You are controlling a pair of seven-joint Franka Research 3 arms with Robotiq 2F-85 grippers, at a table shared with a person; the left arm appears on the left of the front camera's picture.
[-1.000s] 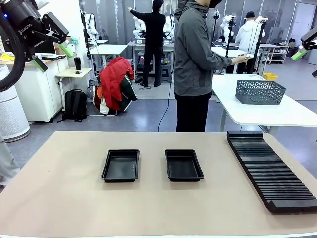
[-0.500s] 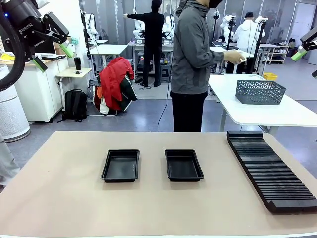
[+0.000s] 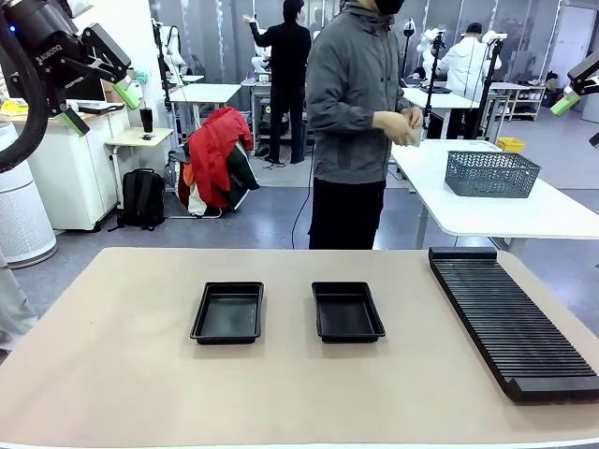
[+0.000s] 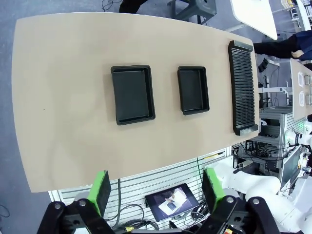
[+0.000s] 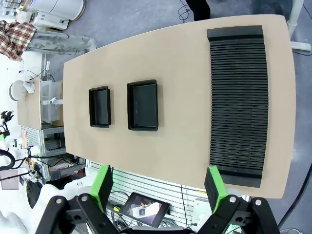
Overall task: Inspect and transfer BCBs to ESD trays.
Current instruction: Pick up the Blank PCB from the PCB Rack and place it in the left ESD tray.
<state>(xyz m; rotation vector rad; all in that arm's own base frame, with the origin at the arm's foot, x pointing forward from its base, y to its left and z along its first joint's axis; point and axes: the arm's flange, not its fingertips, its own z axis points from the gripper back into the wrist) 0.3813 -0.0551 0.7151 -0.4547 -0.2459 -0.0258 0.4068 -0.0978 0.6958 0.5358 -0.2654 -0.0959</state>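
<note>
Two empty black ESD trays lie side by side mid-table: the left tray point(image 3: 229, 313) point(image 4: 132, 94) point(image 5: 99, 107) and the right tray point(image 3: 347, 311) point(image 4: 193, 89) point(image 5: 143, 105). The BCBs are out of view. My left gripper point(image 3: 101, 108) point(image 4: 157, 194) hangs high above the table's left side, open and empty. High at the right, my right gripper point(image 3: 580, 120) point(image 5: 159, 187) is also open and empty. Both wrist views look straight down on the table from far above. A person point(image 3: 354, 122) stands beyond the far edge with both hands point(image 3: 400, 126) together at chest height.
A long black ribbed rack point(image 3: 510, 318) point(image 4: 242, 87) point(image 5: 239, 102) lies along the table's right side. A grey mesh basket point(image 3: 491, 173) stands on a white table behind. The tan tabletop point(image 3: 122, 365) is bare around the trays.
The person has turned and stepped slightly left, drawing the outstretched hand back so both hands meet at the chest. Both arms and the trays have stayed still.
</note>
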